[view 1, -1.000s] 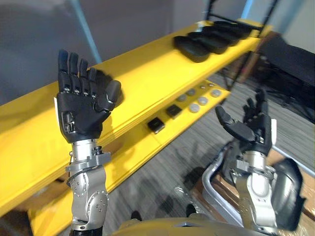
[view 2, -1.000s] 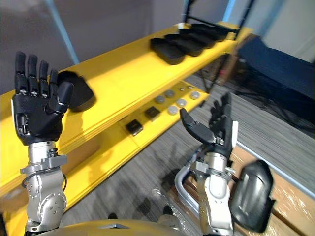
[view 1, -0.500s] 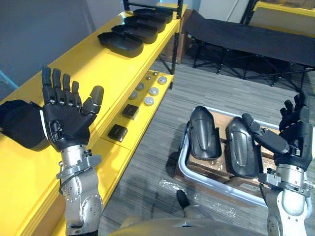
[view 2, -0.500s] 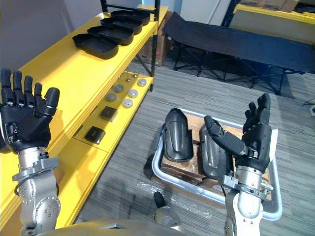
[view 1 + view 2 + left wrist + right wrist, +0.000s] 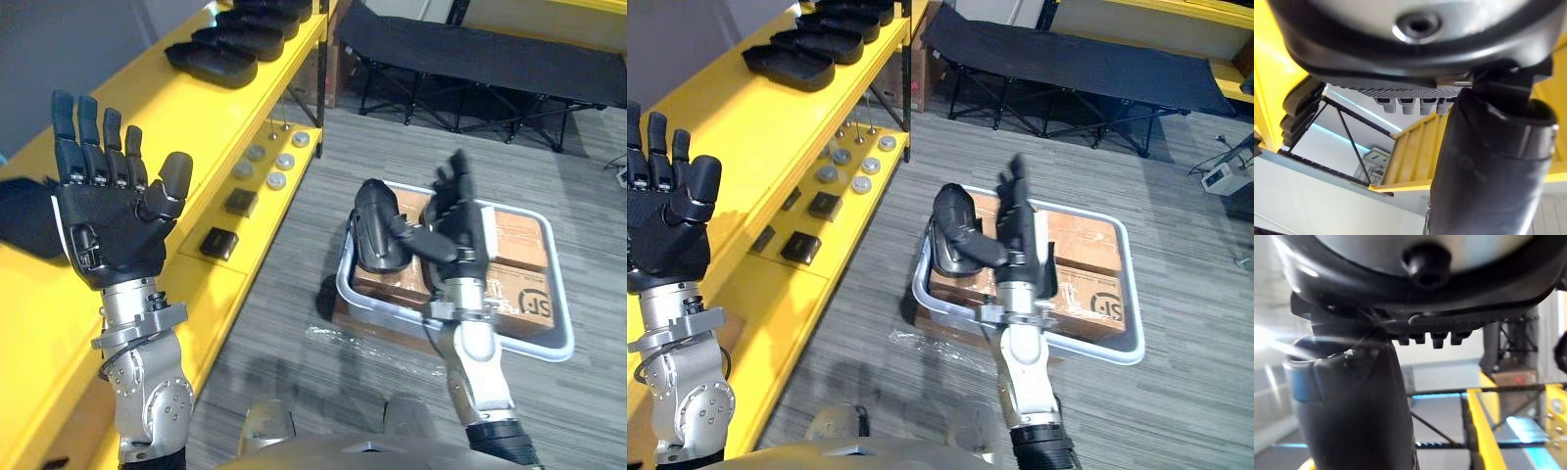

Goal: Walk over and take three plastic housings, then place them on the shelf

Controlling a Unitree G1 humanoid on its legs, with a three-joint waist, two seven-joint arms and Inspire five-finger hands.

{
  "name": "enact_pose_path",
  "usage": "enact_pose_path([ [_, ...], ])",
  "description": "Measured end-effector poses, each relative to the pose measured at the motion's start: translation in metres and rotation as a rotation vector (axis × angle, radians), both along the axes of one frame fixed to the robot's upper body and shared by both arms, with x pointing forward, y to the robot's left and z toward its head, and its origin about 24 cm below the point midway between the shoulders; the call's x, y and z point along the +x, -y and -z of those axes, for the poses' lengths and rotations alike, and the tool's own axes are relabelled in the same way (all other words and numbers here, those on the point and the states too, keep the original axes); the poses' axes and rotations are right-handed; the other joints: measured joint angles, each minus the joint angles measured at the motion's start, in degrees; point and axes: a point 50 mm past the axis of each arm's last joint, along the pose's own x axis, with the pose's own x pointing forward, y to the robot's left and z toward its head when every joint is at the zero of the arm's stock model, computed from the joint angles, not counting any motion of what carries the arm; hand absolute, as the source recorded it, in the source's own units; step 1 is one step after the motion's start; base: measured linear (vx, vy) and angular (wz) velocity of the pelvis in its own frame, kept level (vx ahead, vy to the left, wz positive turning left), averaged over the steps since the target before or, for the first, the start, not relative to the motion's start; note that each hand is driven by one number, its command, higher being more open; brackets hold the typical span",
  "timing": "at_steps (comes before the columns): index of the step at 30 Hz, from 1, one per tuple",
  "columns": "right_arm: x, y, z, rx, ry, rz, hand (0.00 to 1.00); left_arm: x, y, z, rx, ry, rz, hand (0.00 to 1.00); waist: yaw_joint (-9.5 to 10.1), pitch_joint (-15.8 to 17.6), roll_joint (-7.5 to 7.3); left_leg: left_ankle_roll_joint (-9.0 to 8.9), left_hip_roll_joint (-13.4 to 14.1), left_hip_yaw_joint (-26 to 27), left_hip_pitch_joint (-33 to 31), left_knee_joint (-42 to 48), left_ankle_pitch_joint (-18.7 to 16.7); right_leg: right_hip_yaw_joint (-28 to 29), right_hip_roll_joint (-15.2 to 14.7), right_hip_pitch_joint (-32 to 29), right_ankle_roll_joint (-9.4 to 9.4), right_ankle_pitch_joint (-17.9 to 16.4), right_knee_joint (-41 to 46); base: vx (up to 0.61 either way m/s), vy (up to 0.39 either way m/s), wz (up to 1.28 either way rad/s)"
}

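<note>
Both hands are raised and hold nothing. The left hand (image 5: 113, 211) is at nine o'clock with fingers spread, and the right hand (image 5: 456, 230) at three o'clock has fingers straight. Just beside the right hand, a black housing (image 5: 375, 230) lies in the grey tray (image 5: 557, 284). A row of housings (image 5: 211, 67) sits on the yellow shelf (image 5: 186, 117) at eleven o'clock.

Robot hand (image 5: 1352, 406) (thumb out), yellow shelf (image 5: 1480, 431)
</note>
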Motion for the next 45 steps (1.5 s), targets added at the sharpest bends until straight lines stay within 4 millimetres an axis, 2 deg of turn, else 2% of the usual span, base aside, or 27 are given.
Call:
enact_pose_path([
  [1,-0.001,0.002,0.004,-0.004,-0.030,-0.001,1.00,0.001,0.000,0.006,-0.027,-0.023,0.009,1.00,-0.05,-0.32,-0.56,-0.89,0.87,0.00,-0.94,0.83,0.52,0.15,-0.78,1.69,0.97,0.59,-3.28,-0.16,-0.461,-0.36],
  [2,-0.007,0.006,0.010,-0.007,-0.075,0.001,1.00,0.000,0.000,0.013,-0.049,-0.053,0.015,1.00,-0.31,-0.99,-1.93,-2.12,1.80,0.07,-2.35,1.96,1.20,-0.33,-1.41,3.81,4.40,1.35,-10.48,-0.17,-0.516,-0.28],
  [3,-0.012,0.013,0.016,-0.014,-0.113,0.006,1.00,-0.002,0.004,0.018,-0.067,-0.076,0.021,1.00,-1.19,-1.17,-2.05,-3.46,2.70,-0.61,-3.45,2.37,2.01,-1.90,-0.69,6.00,9.64,-2.74,-13.93,-0.18,-0.515,-0.27],
  [4,-0.015,0.018,0.019,-0.017,-0.136,0.015,1.00,-0.004,0.007,0.022,-0.081,-0.093,0.027,1.00,-1.56,-1.27,-1.87,-4.24,3.58,-1.13,-3.86,2.02,2.65,-3.16,-0.07,6.32,11.45,-4.82,-15.52,-0.17,-0.511,-0.28],
  [5,-0.021,0.031,0.026,-0.009,-0.189,0.049,1.00,-0.005,0.016,0.029,-0.107,-0.127,0.060,1.00,-2.28,-1.33,-1.29,-4.70,5.23,-2.10,-4.33,0.35,4.58,-5.64,1.40,6.78,12.15,-8.15,-17.81,-0.16,-0.464,-0.16],
  [6,-0.031,0.044,0.034,-0.009,-0.241,0.100,1.00,-0.003,0.029,0.035,-0.135,-0.162,0.116,1.00,-3.95,-1.21,-0.27,-2.30,6.59,-3.13,-5.28,-0.63,7.09,-7.73,3.20,7.45,10.42,-9.61,-19.85,-0.16,-0.453,-0.08],
  [7,-0.036,0.053,0.037,-0.022,-0.263,0.129,1.00,-0.002,0.035,0.038,-0.150,-0.182,0.142,1.00,-4.78,-1.07,0.38,-0.24,7.37,-2.89,-5.43,-1.13,8.67,-8.26,4.11,7.51,10.17,-9.61,-20.33,-0.16,-0.385,0.04],
  [8,-0.044,0.063,0.041,-0.035,-0.292,0.164,1.00,-0.002,0.042,0.043,-0.163,-0.208,0.175,1.00,-5.87,-1.17,0.80,0.91,8.01,-1.95,-5.11,-2.54,12.05,-8.43,5.00,7.41,9.10,-8.95,-20.72,-0.14,-0.300,-0.17],
  [9,-0.054,0.071,0.043,-0.036,-0.313,0.200,1.00,-0.001,0.049,0.046,-0.163,-0.227,0.216,1.00,-6.56,-1.23,0.89,0.54,8.20,-0.02,-3.77,-4.88,16.47,-8.22,5.34,7.09,8.03,-8.30,-20.97,-0.15,-0.295,-0.45],
  [10,-0.061,0.077,0.038,-0.047,-0.305,0.218,1.00,-0.001,0.054,0.047,-0.160,-0.229,0.244,1.00,-6.76,-1.34,1.07,-0.17,7.51,0.40,-2.97,-5.48,16.82,-7.46,5.52,6.18,6.69,-7.50,-21.80,-0.10,-0.183,-0.59],
  [11,-0.062,0.078,0.035,-0.048,-0.291,0.219,1.00,-0.001,0.054,0.047,-0.156,-0.225,0.251,1.00,-6.75,-1.59,1.48,-0.53,6.78,0.35,-2.64,-5.41,16.07,-6.65,5.57,5.55,6.00,-7.09,-22.25,-0.09,-0.087,-0.82],
  [13,-0.057,0.075,0.023,-0.048,-0.232,0.194,1.00,0.003,0.056,0.042,-0.146,-0.200,0.263,1.00,-6.73,-2.11,2.37,-0.67,3.83,-0.65,-2.45,-2.71,11.27,-3.62,5.43,2.52,5.13,-5.92,-22.43,-0.10,0.004,-0.80],
  [16,-0.052,0.071,0.022,-0.012,-0.217,0.177,1.00,0.008,0.064,0.038,-0.132,-0.183,0.309,1.00,-6.75,-2.56,3.07,0.21,1.71,-0.05,-1.58,-1.67,4.28,-2.90,4.96,1.12,6.29,-4.52,-22.52,-0.14,0.113,-0.34],
  [17,-0.051,0.071,0.021,-0.010,-0.213,0.183,1.00,0.009,0.066,0.036,-0.129,-0.178,0.321,1.00,-6.77,-2.66,3.18,-0.49,1.27,-0.01,-1.38,-2.81,3.21,-2.91,4.73,0.62,6.78,-4.24,-22.51,-0.15,0.148,0.01],
  [18,-0.047,0.071,0.022,-0.006,-0.208,0.214,1.00,0.013,0.069,0.035,-0.115,-0.178,0.347,1.00,-6.69,-2.53,3.00,-2.53,0.01,0.33,-1.06,-4.90,1.78,-2.92,3.66,-0.24,7.81,-3.68,-22.67,-0.12,0.152,0.02],
  [20,-0.040,0.069,0.035,0.015,-0.251,0.258,1.00,0.019,0.070,0.040,-0.082,-0.223,0.375,1.00,-6.06,-1.66,1.61,-2.67,-2.29,0.66,-1.35,-4.39,2.20,-2.94,1.19,0.37,9.27,-1.91,-24.34,-0.19,0.238,0.03],
  [22,-0.039,0.069,0.051,0.038,-0.314,0.299,1.00,0.020,0.070,0.049,-0.060,-0.282,0.391,1.00,-5.77,-1.48,0.77,-2.17,-3.01,-0.06,-2.96,-3.14,2.00,-4.58,-0.01,1.56,9.58,0.85,-27.70,-0.14,0.166,0.15],
  [23,-0.041,0.069,0.057,0.055,-0.340,0.331,1.00,0.020,0.069,0.052,-0.014,-0.319,0.384,1.00,-4.95,-1.28,0.46,-1.67,-3.77,-0.52,-4.51,-2.66,2.31,-6.17,-0.45,1.83,9.60,2.87,-30.07,-0.09,0.109,0.19],
  [27,-0.033,0.080,0.056,0.019,-0.335,0.394,1.00,0.019,0.065,0.056,0.027,-0.362,0.360,1.00,-4.58,-0.68,0.37,-2.20,-3.56,-2.86,-6.93,-1.84,3.43,-9.34,0.29,3.53,9.38,5.28,-33.85,-0.06,0.027,0.27],
  [29,-0.016,0.093,0.048,0.007,-0.301,0.441,1.00,0.019,0.062,0.057,0.030,-0.367,0.342,1.00,-4.39,0.33,0.36,-2.49,-2.95,-3.96,-7.96,-2.30,4.44,-10.53,1.25,3.75,9.01,6.09,-35.28,-0.09,-0.056,0.25],
  [30,0.001,0.105,0.035,-0.007,-0.257,0.481,1.00,0.020,0.062,0.056,0.042,-0.365,0.337,1.00,-4.24,1.64,0.70,-2.76,-2.42,-5.04,-9.46,-2.70,5.49,-11.49,2.10,3.10,8.46,6.77,-36.12,-0.11,-0.061,0.25],
  [32,0.018,0.117,0.021,-0.014,-0.211,0.511,1.00,0.020,0.062,0.056,0.042,-0.365,0.335,1.00,-4.18,3.31,0.97,-2.91,-2.26,-5.87,-10.54,-3.91,7.01,-12.31,2.63,2.40,8.12,7.48,-36.76,-0.10,-0.050,0.20],
  [34,0.047,0.134,-0.008,-0.024,-0.139,0.560,1.00,0.023,0.064,0.052,0.047,-0.350,0.340,1.00,-3.04,6.40,1.32,-3.06,-2.11,-6.55,-11.57,-6.03,9.56,-12.97,3.14,0.77,7.62,8.51,-36.88,-0.11,-0.048,0.12],
  [36,0.062,0.144,-0.028,-0.043,-0.097,0.590,1.00,0.026,0.065,0.049,0.057,-0.336,0.342,1.00,-2.23,7.96,1.90,-3.22,-2.19,-7.50,-12.55,-7.18,10.91,-13.83,3.30,-0.19,7.37,8.83,-36.71,-0.10,-0.030,0.21],
  [39,0.081,0.152,-0.058,-0.090,-0.043,0.591,1.00,0.029,0.065,0.043,0.167,-0.314,0.279,1.00,-1.00,10.54,2.77,-3.10,-2.71,-8.97,-13.26,-9.20,12.80,-15.24,3.09,-1.26,7.22,8.72,-35.29,-0.06,-0.017,0.24],
  [43,0.100,0.163,-0.080,-0.146,-0.059,0.589,1.00,0.035,0.071,0.026,0.278,-0.207,0.246,1.00,0.50,11.69,3.27,-2.96,-3.30,-11.26,-16.19,-10.91,15.06,-17.21,2.79,-4.17,7.05,8.01,-33.24,-0.05,-0.011,0.32],
  [45,0.114,0.171,-0.092,-0.196,-0.094,0.598,1.00,0.044,0.080,0.020,0.292,-0.153,0.268,1.00,1.68,12.29,4.04,-2.73,-4.44,-12.53,-17.36,-12.76,16.96,-18.09,1.50,-6.67,7.21,6.79,-30.01,-0.07,-0.002,0.35],
])
